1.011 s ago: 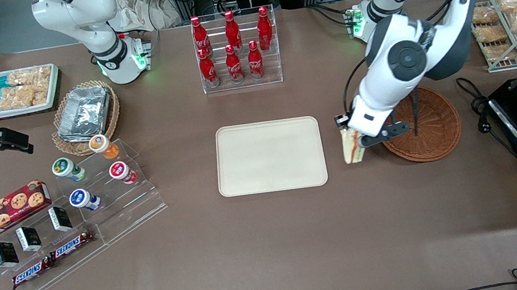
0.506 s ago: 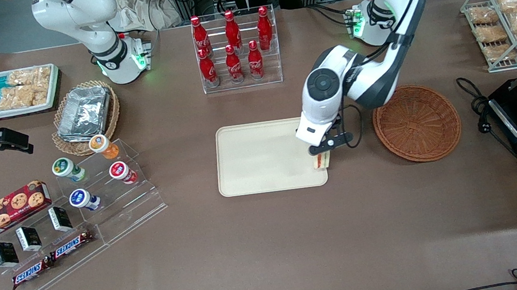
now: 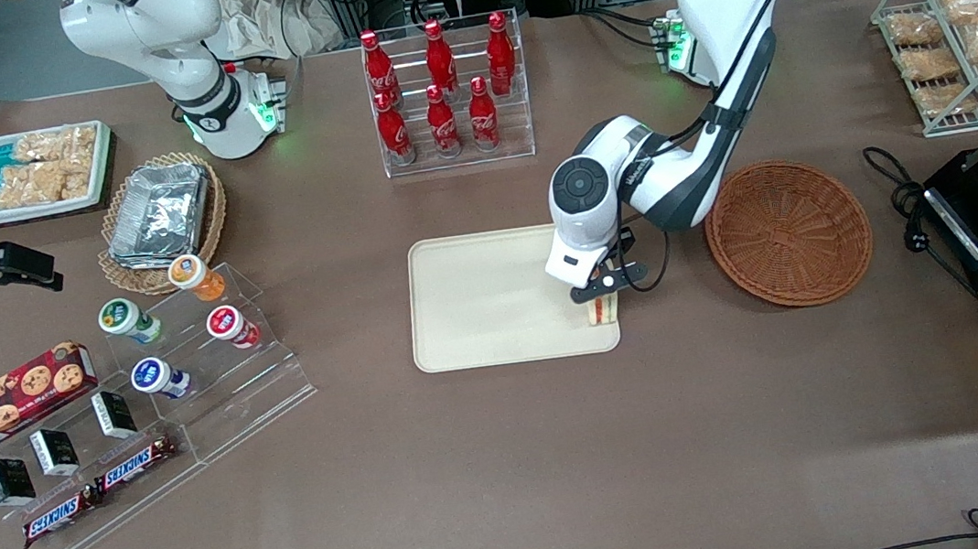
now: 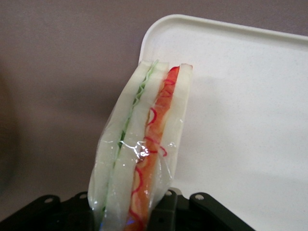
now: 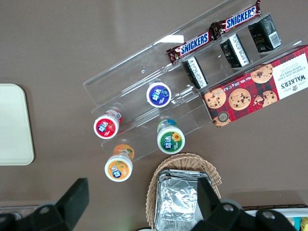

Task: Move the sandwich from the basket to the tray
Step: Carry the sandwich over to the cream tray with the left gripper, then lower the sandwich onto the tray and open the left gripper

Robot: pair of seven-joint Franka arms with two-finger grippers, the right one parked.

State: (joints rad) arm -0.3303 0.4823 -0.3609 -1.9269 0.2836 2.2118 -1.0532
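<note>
Tray [image 3: 492,297] sits mid-table. Gripper [image 3: 601,291] hangs over tray's 4 o'clock corner, fingers [image 4: 166,211] pinched on wrapped sandwich [image 3: 603,310], held edge-up above tray rim. Basket [image 3: 788,232] at tray's 3 o'clock, apart from it.

Six red glass cola bottles [image 3: 442,86] stand in a clear acrylic rack [image 3: 457,154] at twelve o'clock; a tan wicker basket of foil containers [image 3: 160,215] sits at ten o'clock.

White glossy arm links, dark grey joint cap, black cable, green base light; black claw [image 3: 601,291].
</note>
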